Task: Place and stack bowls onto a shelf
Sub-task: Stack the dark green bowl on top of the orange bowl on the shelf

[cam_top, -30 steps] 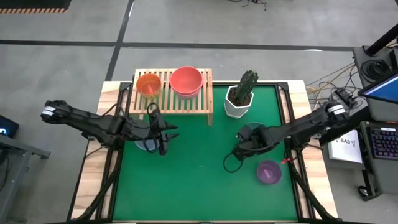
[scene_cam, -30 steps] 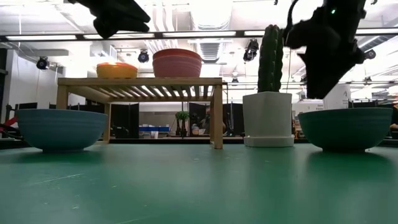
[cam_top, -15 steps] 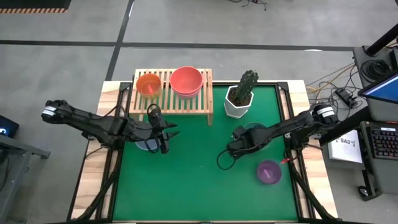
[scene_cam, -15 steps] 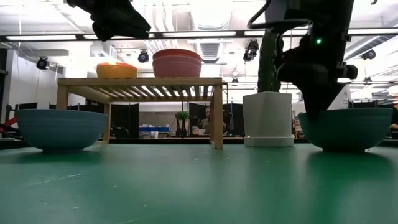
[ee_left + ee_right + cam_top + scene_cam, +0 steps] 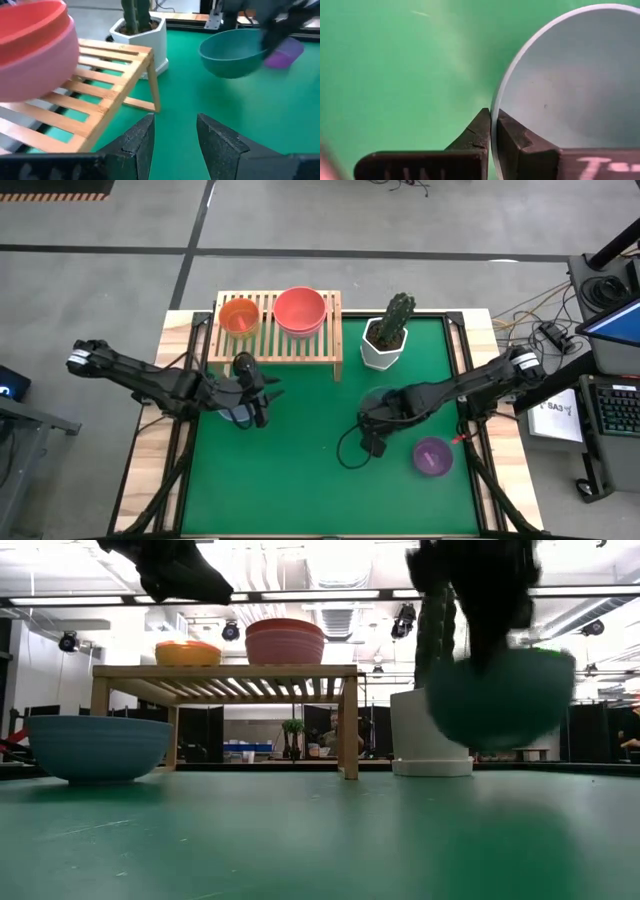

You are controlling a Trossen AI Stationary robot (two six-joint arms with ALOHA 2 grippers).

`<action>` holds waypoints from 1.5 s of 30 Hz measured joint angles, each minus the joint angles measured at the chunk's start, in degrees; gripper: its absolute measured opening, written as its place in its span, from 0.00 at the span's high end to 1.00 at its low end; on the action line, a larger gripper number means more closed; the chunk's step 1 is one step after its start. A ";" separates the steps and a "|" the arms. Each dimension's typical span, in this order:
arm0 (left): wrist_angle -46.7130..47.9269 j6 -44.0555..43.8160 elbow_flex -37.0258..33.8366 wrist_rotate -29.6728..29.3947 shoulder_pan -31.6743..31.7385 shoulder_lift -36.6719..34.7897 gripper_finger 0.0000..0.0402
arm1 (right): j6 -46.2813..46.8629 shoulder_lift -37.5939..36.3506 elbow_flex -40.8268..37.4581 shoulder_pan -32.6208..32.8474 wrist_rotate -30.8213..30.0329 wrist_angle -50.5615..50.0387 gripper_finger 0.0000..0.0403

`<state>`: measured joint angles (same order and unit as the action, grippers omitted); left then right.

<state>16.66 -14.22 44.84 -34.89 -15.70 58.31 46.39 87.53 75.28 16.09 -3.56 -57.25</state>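
Observation:
My right gripper (image 5: 370,420) is shut on the teal bowl (image 5: 500,695), which is off the green mat in front of the cactus pot; the bowl also shows in the left wrist view (image 5: 232,46). My left gripper (image 5: 175,135) is open and empty, above the blue-grey bowl (image 5: 98,747) that rests by its base on the mat left of the shelf's front. The light-wood shelf (image 5: 300,345) holds an orange bowl (image 5: 239,315) and a coral-red bowl (image 5: 300,308) nested in a pink one. A purple bowl (image 5: 432,456) lies on the mat at the near right. My right gripper pinches the teal bowl's rim (image 5: 493,116), with one finger inside the bowl and one outside. The fingers come from above, pointing down. The bowl hangs below them, clear of the mat, its opening up.
The white faceted cactus pot (image 5: 383,345) stands right of the shelf, just behind the lifted bowl. The shelf's right end (image 5: 330,310) beside the stacked bowls is bare. Open mat (image 5: 310,450) lies between the two arms.
My right gripper has come down onto the teal bowl's rim, taken hold and lifted the bowl off the mat, carrying it toward the table's left. The bowl has gone from resting on the mat to hanging clear of it.

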 joint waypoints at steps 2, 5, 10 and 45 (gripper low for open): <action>0.28 1.75 0.00 -1.08 -0.59 -0.69 0.68 | -5.06 -0.03 4.53 0.62 0.72 0.93 0.98; 0.29 3.81 0.00 -1.20 -1.23 -2.71 0.68 | -12.45 -0.04 11.22 1.22 0.66 1.18 0.98; 0.50 4.74 0.00 -1.21 -1.83 -7.93 0.68 | -24.31 -0.09 20.48 0.21 -0.45 2.29 0.98; 1.44 6.26 -1.07 -1.20 -2.06 -14.59 0.68 | -69.58 23.65 59.74 -27.70 -3.95 -2.95 0.98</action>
<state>18.10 -7.95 43.77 -36.09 -17.76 43.72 -23.19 111.18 135.02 -11.60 -7.51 -60.19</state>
